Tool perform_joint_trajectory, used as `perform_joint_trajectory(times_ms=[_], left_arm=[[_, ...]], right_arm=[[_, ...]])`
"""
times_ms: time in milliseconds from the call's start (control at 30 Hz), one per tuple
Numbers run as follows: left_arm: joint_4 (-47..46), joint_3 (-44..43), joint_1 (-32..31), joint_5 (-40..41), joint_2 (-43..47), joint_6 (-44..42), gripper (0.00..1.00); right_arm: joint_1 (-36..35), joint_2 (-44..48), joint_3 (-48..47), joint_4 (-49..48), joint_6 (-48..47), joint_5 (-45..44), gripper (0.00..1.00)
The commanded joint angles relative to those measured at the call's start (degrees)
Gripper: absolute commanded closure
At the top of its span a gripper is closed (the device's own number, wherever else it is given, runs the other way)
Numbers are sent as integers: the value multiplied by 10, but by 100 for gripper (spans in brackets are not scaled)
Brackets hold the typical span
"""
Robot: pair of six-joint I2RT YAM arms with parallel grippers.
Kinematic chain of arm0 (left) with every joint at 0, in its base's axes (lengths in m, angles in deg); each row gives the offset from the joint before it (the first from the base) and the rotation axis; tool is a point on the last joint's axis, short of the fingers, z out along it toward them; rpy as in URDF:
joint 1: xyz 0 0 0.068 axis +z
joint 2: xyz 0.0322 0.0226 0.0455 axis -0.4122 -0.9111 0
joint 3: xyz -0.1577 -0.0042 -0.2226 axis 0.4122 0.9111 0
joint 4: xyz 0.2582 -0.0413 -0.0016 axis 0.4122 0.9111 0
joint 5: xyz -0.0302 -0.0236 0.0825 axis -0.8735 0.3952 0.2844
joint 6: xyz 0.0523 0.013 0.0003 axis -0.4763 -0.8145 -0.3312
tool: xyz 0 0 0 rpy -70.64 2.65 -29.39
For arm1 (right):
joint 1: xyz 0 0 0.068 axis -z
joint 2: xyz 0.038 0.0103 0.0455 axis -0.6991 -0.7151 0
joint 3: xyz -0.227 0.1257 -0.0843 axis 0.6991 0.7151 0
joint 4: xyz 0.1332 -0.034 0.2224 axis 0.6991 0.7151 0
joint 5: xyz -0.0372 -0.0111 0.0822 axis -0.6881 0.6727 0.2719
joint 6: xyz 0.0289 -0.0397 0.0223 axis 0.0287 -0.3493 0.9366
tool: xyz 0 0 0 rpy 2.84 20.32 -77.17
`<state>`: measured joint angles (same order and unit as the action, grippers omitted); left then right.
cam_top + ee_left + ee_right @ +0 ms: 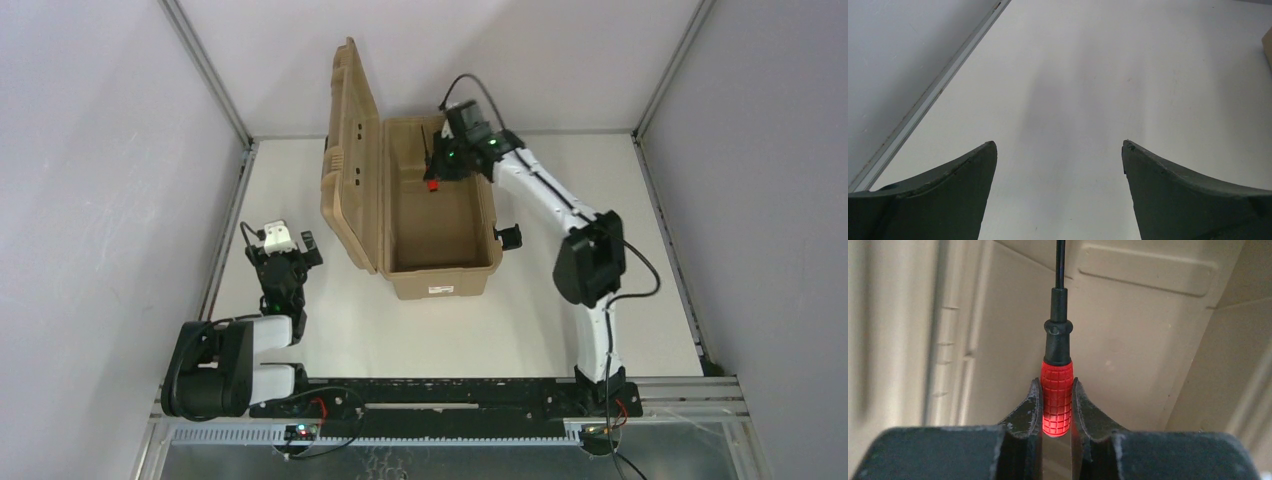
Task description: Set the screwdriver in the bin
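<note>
Bin [440, 283] stands open on the table [1088, 75], lid [350, 150] raised on its left. I see my left gripper [1059, 146] spread wide over the table. My right gripper [1055, 392] pinches the screwdriver [1057, 405] by its red handle at the bin's far end, between its walls.

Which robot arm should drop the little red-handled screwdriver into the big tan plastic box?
Right. The right gripper pinches the small red-handled screwdriver over the open tan plastic bin. The left gripper is open, empty and off to the bin's side.
</note>
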<state>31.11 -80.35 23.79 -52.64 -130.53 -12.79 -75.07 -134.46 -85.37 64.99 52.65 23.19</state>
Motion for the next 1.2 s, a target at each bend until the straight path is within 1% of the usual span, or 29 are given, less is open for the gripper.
perform_joint_trajectory(times_ms=[0,167,267,300,333,367,433,467,700,833,967,1000,1167], left_arm=[[-40,-24,4,-11,8,-10,0],[-40,-24,4,-11,8,-10,0],[-40,-23,4,-10,8,-10,0],[-40,-23,4,-11,8,-10,0],[-40,-24,4,-11,8,-10,0],[-40,-23,4,-10,9,-10,0],[-40,-23,4,-11,9,-10,0],[-40,-23,4,-11,8,-10,0],[-40,-23,4,-11,8,-10,0],[-40,-23,4,-11,9,-10,0],[-40,-23,4,-11,8,-10,0],[-40,-23,4,-11,8,-10,0],[-40,-23,4,-11,8,-10,0]], right_arm=[[-37,-62,-21,8,40,-134,85],[-64,-139,-25,1,60,-190,77],[-66,-170,-29,11,67,-200,68],[-66,-173,-29,13,67,-199,63],[-68,-174,-29,15,64,-197,53],[-69,-170,-29,16,59,-193,49],[-70,-153,-29,9,45,-186,35],[-69,-143,-32,7,36,-177,31],[-65,-46,-72,26,-37,-157,21],[-59,27,-61,28,-74,-189,12],[-20,88,-23,36,-107,-212,4],[-7,101,-12,36,-118,-217,1],[96,161,56,13,-172,-224,0]])
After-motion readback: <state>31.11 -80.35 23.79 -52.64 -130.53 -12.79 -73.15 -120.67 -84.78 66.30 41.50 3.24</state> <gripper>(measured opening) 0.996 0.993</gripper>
